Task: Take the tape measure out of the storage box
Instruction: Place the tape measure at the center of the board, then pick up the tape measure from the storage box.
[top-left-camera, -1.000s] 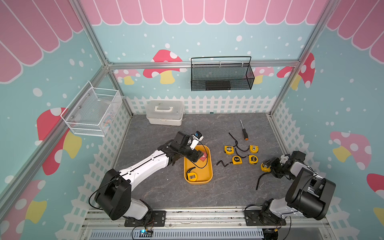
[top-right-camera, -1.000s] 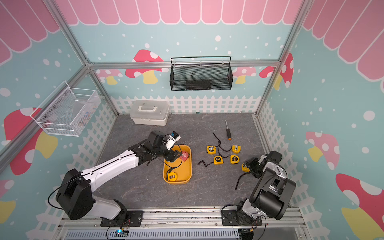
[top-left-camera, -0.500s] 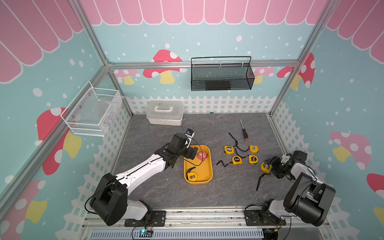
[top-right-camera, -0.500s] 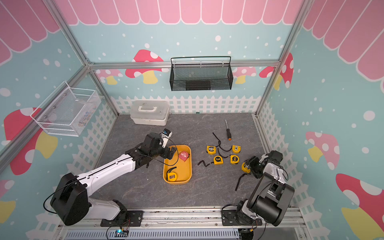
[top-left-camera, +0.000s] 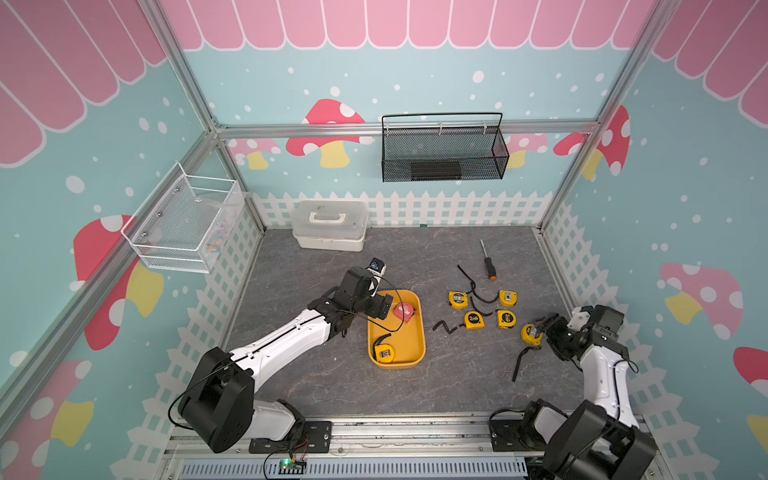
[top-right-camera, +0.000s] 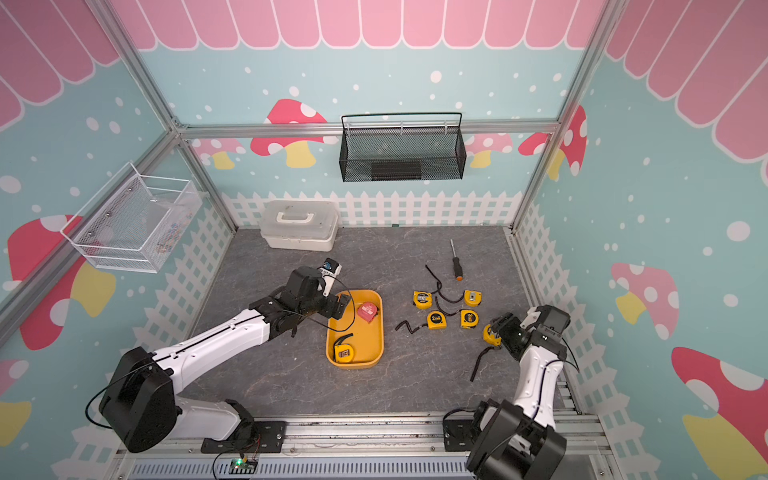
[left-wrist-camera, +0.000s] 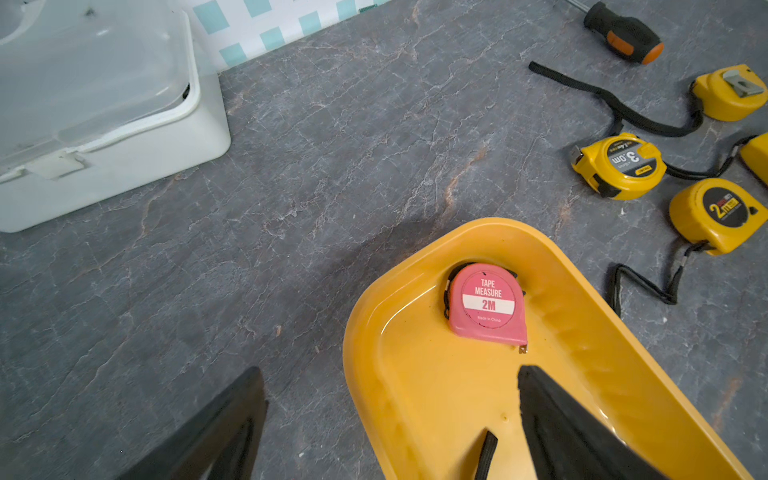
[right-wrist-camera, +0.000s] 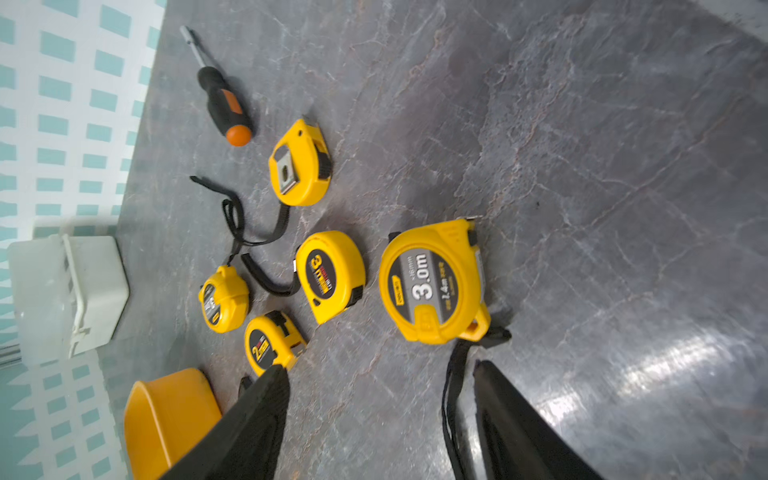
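Two measures lie inside the storage box (top-left-camera: 422, 332): a pink tape measure (left-wrist-camera: 487, 303) flat in its far right corner, and a yellow tape measure (top-left-camera: 384, 352) with a black strap at its near end. The left claw (left-wrist-camera: 389, 370) hangs over the box's far left rim, spread wide and holding nothing. One finger is over the box floor and the other is outside it, above the table (top-left-camera: 332, 386). The pink measure lies just ahead of the fingertips, apart from them. Well to the right of the box, the right claw (right-wrist-camera: 380, 368) stands open too, with a 3.0m tape measure (right-wrist-camera: 432, 282) flat on the table just beyond its tips, not gripped.

The step in hand, I judge, is the approach to the pink measure. The next move calls for shifting the claw further into the box until its fingers straddle the case, then lowering and closing — the corner wall leaves little room there.

A second ago the left claw reached further over the box, right above the pink measure; now it sits back nearer the left rim. The pink measure lies where it did.
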